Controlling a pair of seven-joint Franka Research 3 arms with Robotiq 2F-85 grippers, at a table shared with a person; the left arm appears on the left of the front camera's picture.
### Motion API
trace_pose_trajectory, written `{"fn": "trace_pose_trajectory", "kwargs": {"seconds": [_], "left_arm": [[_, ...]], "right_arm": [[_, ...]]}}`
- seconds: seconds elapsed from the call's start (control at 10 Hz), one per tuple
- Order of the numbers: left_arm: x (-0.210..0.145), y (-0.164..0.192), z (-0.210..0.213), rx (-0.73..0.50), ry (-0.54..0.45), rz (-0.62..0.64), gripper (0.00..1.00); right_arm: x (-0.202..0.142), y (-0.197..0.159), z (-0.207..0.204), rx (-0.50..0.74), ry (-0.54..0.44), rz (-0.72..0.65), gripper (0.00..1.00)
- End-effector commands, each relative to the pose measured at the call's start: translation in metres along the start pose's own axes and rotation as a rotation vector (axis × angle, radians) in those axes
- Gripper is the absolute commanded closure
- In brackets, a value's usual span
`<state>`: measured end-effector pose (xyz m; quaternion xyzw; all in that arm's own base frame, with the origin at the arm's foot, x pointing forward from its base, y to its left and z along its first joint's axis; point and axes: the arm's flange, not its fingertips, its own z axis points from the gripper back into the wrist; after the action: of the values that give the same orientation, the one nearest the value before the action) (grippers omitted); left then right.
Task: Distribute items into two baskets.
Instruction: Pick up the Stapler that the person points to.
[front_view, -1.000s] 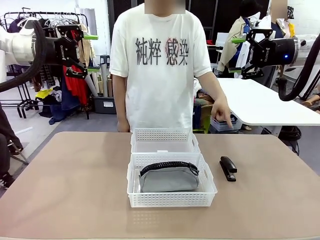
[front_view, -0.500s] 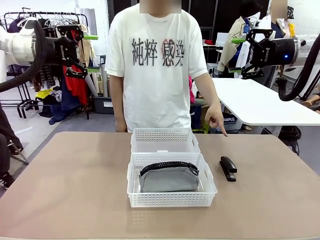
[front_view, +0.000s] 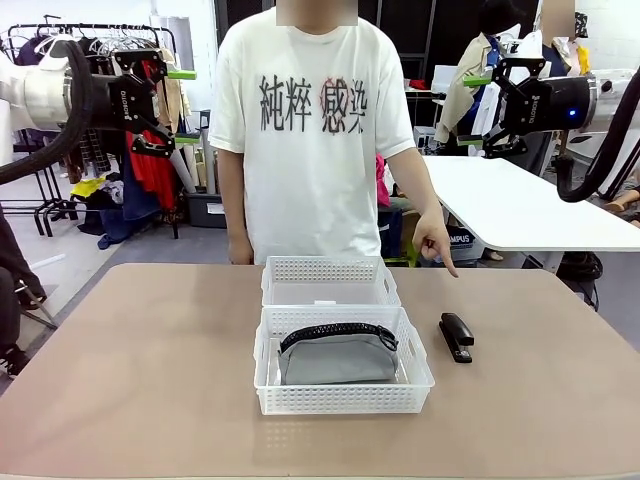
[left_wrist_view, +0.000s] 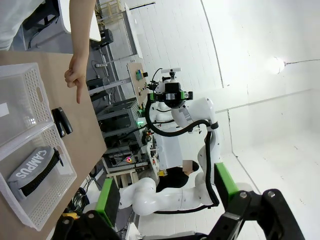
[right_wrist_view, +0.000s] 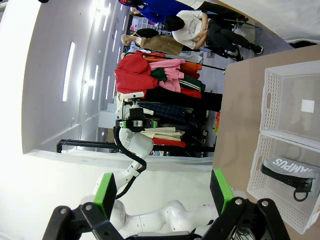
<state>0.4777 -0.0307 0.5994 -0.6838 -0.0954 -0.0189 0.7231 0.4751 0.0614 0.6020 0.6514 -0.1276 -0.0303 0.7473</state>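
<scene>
Two white baskets sit in the middle of the brown counter (front_view: 150, 360), one right behind the other with their sides touching. The near basket (front_view: 345, 400) has the grey pouch (front_view: 337, 358) lying in it. The pouch's black zipper runs along its top, and in the left wrist view it has white letters on its side. The far basket (front_view: 330, 270) has just a small white label on its bottom. The black stapler (front_view: 456, 337) lies flat on the counter, just to the right of the near basket and not touching it. A person (front_view: 315, 130) in a white shirt stands at the far side of the counter. The person's hand (front_view: 437, 243) hangs over the far right part of the counter with one finger pointing down. The finger is above the counter, a bit behind the stapler. The robot's left hand (front_view: 185, 107) is up high on the left, far above the counter. Its two fingers are spread wide apart and it has hold of nothing. The robot's right hand (front_view: 475, 110) is up high on the right. Its fingers are spread wide too, and there is nothing between them.
</scene>
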Motion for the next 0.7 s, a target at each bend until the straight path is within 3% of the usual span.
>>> {"fn": "trace_pose_trajectory", "kwargs": {"seconds": [0.0, 0.2, 0.6], "left_arm": [[0.000, -0.002, 0.001, 0.002, -0.008, -0.005, 0.00], [0.000, -0.002, 0.001, 0.002, -0.008, -0.005, 0.00], [0.000, -0.002, 0.001, 0.002, -0.008, -0.005, 0.00]], "right_arm": [[0.000, 0.001, 0.000, 0.003, 0.002, 0.011, 0.00], [0.000, 0.000, 0.000, 0.000, 0.000, 0.000, 0.00], [0.009, -0.006, -0.021, -0.395, 0.058, 0.105, 0.00]]}}
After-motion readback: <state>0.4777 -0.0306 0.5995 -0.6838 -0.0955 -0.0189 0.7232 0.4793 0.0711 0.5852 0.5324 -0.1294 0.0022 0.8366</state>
